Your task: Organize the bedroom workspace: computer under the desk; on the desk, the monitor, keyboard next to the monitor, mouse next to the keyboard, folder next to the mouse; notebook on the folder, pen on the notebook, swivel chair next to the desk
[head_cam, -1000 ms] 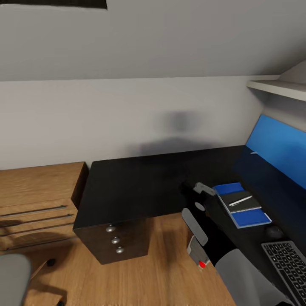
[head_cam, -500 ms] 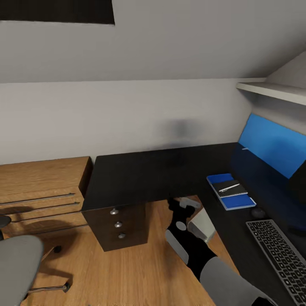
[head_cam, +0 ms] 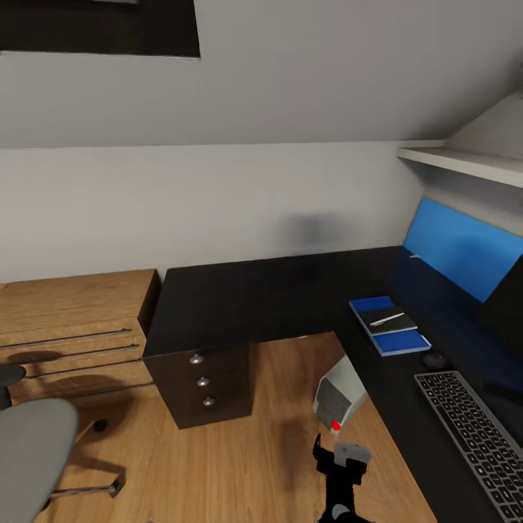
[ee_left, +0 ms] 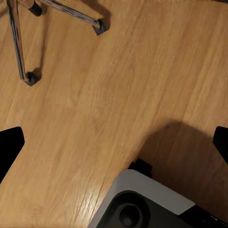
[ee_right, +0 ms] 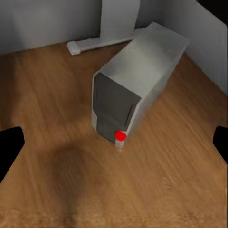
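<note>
My right hand (head_cam: pixel 341 459) hangs open and empty, just short of the computer (head_cam: pixel 338 396).

The computer stands on the floor under the tabletop (head_cam: pixel 247 301); farther off, pen (head_cam: pixel 387 319) tops notebook (head_cam: pixel 391 322) on folder (head_cam: pixel 389 325).

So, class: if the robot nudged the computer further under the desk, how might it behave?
The computer is a boxy tower standing flat on the wood floor, so it would probably slide. Pushed high up, it might tip. It looks rigid.
</note>
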